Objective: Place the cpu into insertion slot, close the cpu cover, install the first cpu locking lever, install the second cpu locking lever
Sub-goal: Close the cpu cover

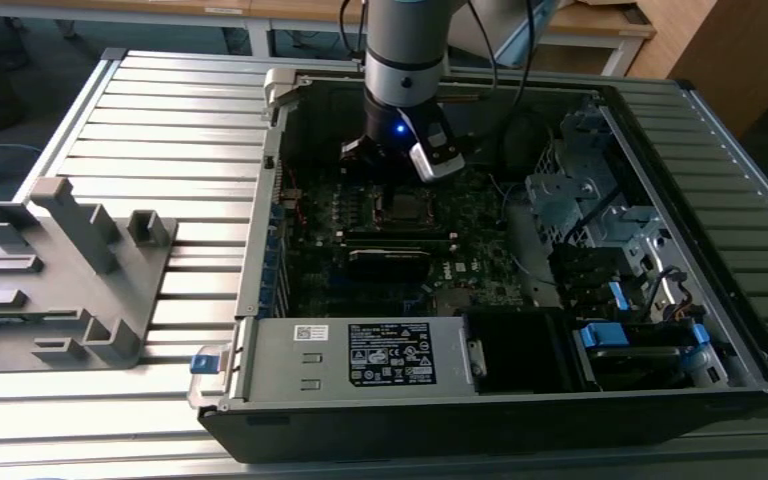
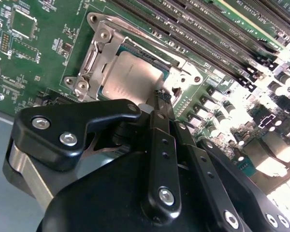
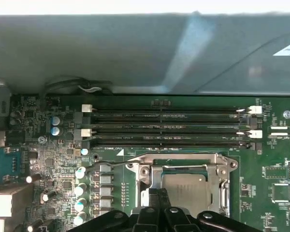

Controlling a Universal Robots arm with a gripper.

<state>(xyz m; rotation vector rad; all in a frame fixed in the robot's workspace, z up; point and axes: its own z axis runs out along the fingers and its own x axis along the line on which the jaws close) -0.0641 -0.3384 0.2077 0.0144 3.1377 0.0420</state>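
Note:
The cpu [image 2: 130, 77], a dull silver square, lies flat in the insertion slot [image 1: 404, 206] on the green motherboard. Around it sits the cpu cover [image 2: 94, 53], a thin metal frame that lies down over the chip's edges. Both also show in the first wrist view: cpu [image 3: 186, 187], cpu cover [image 3: 223, 188]. A thin wire lever [image 3: 106, 165] runs off one corner of the socket. My gripper [image 2: 162, 95] hangs just over the socket's edge, its black fingers [image 2: 160, 145] drawn together at the tips. In the exterior view the gripper [image 1: 381, 160] is inside the open case, just behind the slot.
Memory slots [image 3: 169, 128] run beside the socket, with a row of capacitors [image 3: 79, 188] near one end. The case wall [image 3: 135, 48] rises close behind. A labelled grey power-supply box [image 1: 357, 355] fills the case's front. Drive bays [image 1: 584, 200] stand at the exterior view's right, a grey fixture [image 1: 64, 270] at its left.

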